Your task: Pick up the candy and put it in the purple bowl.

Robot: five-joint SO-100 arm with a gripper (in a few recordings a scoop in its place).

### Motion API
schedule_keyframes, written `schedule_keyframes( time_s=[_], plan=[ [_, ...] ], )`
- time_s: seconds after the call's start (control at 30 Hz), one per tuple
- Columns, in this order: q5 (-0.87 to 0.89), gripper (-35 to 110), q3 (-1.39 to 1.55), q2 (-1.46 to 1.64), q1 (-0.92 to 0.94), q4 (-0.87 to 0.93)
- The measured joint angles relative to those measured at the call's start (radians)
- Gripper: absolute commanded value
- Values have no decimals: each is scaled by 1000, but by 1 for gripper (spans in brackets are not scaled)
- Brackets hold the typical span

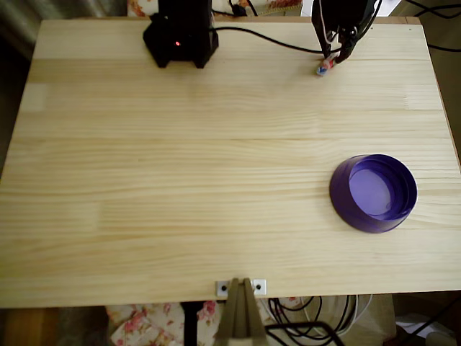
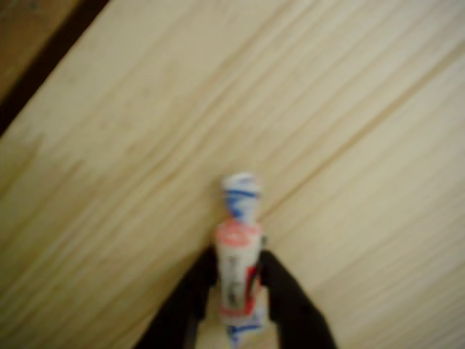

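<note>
The gripper (image 2: 238, 291) has its two black fingers clamped on the candy (image 2: 237, 254), at the table's (image 1: 180, 180) far edge in the overhead view. The purple bowl (image 1: 373, 193) sits well apart, nearer the front right. The grasp looks done; the carry and the drop into the bowl remain.

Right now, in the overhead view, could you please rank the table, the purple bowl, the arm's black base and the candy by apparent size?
1. Table
2. Purple bowl
3. Black base, somewhat smaller than the bowl
4. Candy, tiny, held in the tool
</note>
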Motion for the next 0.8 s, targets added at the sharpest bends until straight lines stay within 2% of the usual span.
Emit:
schedule_keyframes(
  time_s=[0.53, 0.8],
  plan=[
    [20, 1, -2, 0, 0, 0],
    [84, 1, -20, 0, -6, 66]
  ],
)
